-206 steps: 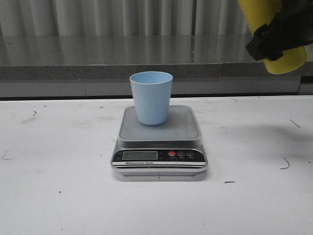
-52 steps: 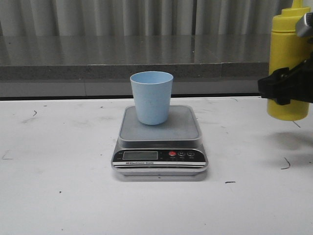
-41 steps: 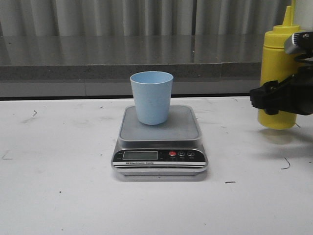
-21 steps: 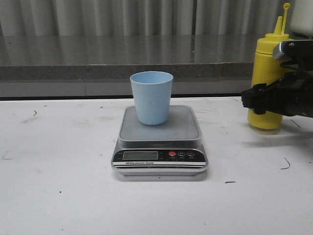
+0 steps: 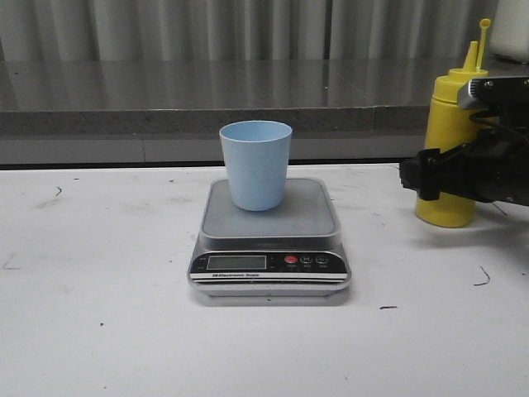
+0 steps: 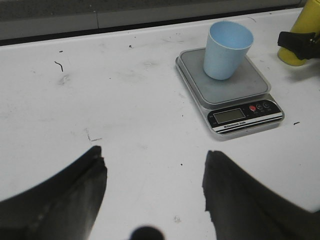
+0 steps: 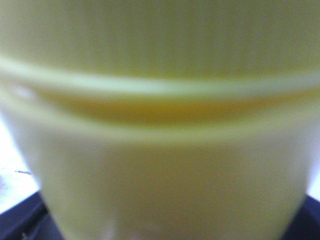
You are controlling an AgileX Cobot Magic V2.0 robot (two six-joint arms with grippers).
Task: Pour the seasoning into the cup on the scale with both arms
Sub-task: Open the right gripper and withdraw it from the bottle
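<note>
The pale blue cup stands upright on the silver scale at the table's middle. The yellow seasoning bottle stands upright on the table to the right of the scale, nozzle up, with its small cap hanging off on its tether. My right gripper is opening round the bottle's lower half. The bottle fills the right wrist view. My left gripper is open and empty above bare table in front of and to the left of the scale and the cup. It does not show in the front view.
A grey ledge runs along the table's far edge, with a corrugated wall behind it. The white tabletop carries small dark scuff marks.
My right gripper has brought the bottle down from high at the right and a little leftward. The bottle's base now rests on the table. The cup and scale have not moved.
</note>
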